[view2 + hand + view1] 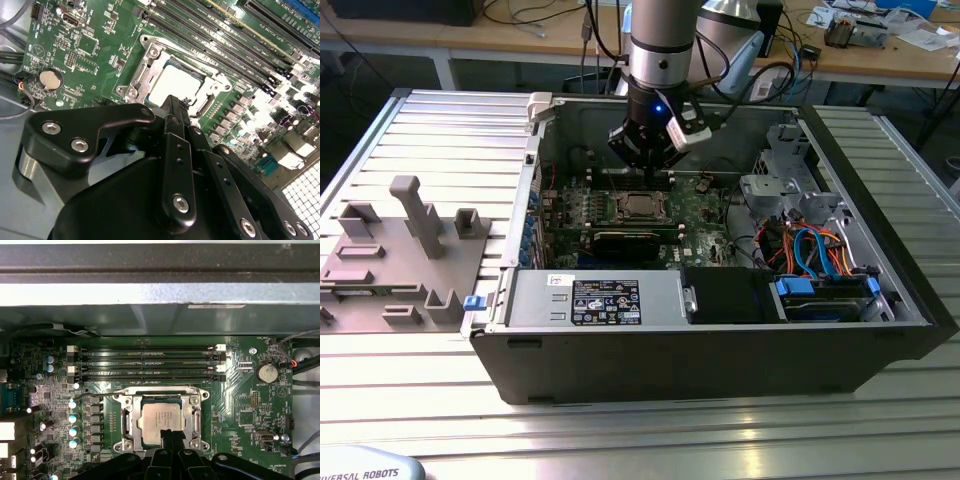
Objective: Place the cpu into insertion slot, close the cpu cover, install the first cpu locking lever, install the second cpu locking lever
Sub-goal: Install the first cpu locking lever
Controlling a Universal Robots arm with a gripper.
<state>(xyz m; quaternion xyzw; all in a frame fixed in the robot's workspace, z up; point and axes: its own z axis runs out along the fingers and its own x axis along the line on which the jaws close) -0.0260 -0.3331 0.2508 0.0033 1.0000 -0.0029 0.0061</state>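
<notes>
Black linkage of the jaws (172,107) fills the near part of both wrist views, fingers drawn together to a narrow tip with no visible gap and nothing between them. Tip hangs just at the near edge of the insertion slot (162,420); whether it touches the frame I can't tell.

cpu (161,422) sits flat in the slot, silvery top face up, square to the rim. cpu cover (145,75) lies down around the chip, chip showing through its window. Lever state not readable.

Exterior view: arm stands upright over the green motherboard (705,215), inside the open black computer case (720,350), which rests on the ribbed metal surface (440,140). Four memory slots (147,362) run alongside the socket's far side, capacitor row (73,422) on another flank. Case wall and drive cage (775,175) hem in the exterior view's right; open room above the board.
</notes>
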